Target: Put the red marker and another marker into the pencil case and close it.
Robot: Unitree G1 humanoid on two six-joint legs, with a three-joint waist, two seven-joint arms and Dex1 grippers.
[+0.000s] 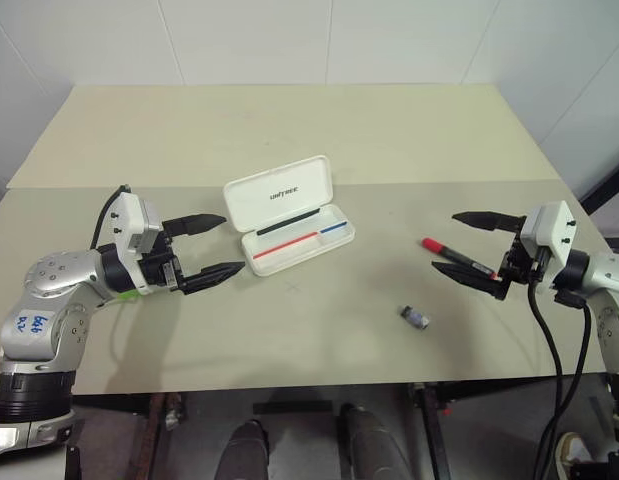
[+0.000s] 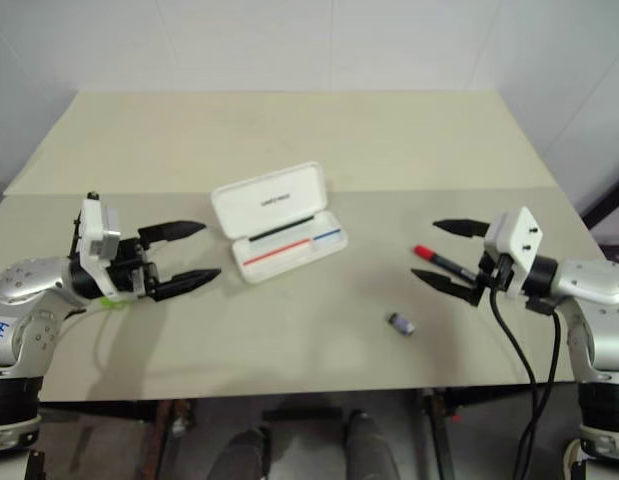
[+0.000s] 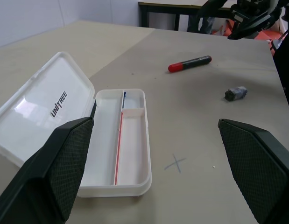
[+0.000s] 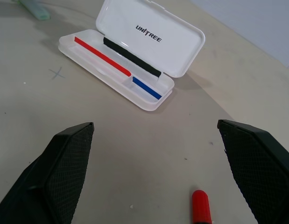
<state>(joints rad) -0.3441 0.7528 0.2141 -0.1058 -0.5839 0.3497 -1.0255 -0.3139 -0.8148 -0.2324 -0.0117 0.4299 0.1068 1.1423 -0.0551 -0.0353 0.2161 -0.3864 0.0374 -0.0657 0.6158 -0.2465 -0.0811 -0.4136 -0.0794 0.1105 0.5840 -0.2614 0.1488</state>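
Left eye view: both claws, left [image 1: 206,248] and right [image 1: 467,243], gaped empty; red marker [image 1: 457,256] lay between right claw's fingers; case [image 1: 287,213] open beyond left claw.

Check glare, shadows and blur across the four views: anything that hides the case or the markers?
Left wrist view: a soft reflection on the open lid of the pencil case, lettering still legible; the near fingers are blurred. Right wrist view: the case sharp, the red marker cut by the frame edge. Head views: even light, faint shadows, another marker mostly hidden behind the left gripper.
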